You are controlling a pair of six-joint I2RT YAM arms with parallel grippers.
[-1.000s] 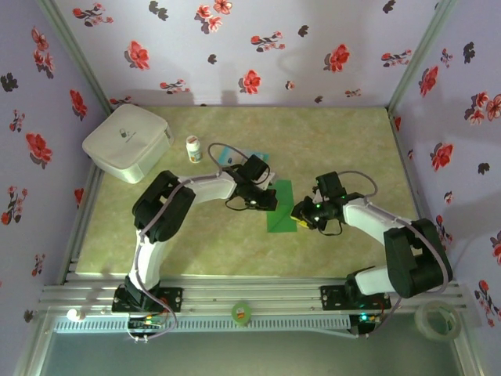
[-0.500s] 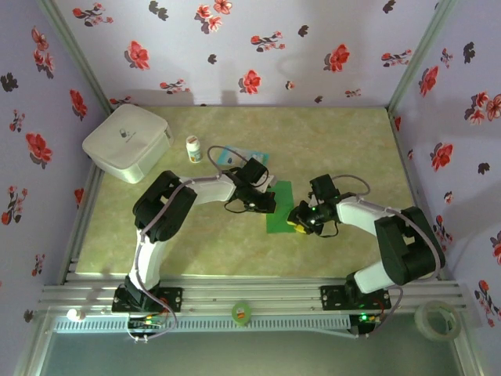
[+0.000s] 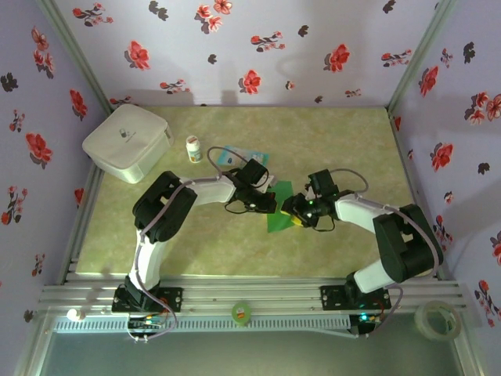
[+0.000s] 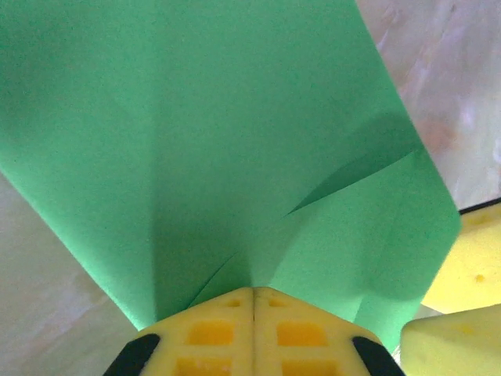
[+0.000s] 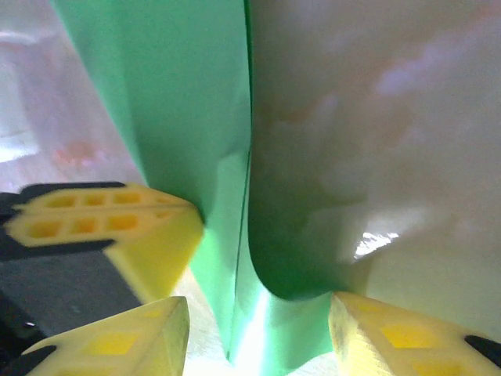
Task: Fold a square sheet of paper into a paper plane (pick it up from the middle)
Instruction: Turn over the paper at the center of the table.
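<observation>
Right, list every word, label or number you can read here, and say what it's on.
Nothing here is legible.
On the white box: a small dark mark, too small to read.
On the bottle: a label, too small to read.
On the blue-and-white packet: print, too blurred to read.
On the green paper: nothing printed.

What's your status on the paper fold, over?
Left tool shut, pinching the green sheet. Right tool open, straddling its raised fold. Packet sits beyond left arm, not obstructing.
</observation>
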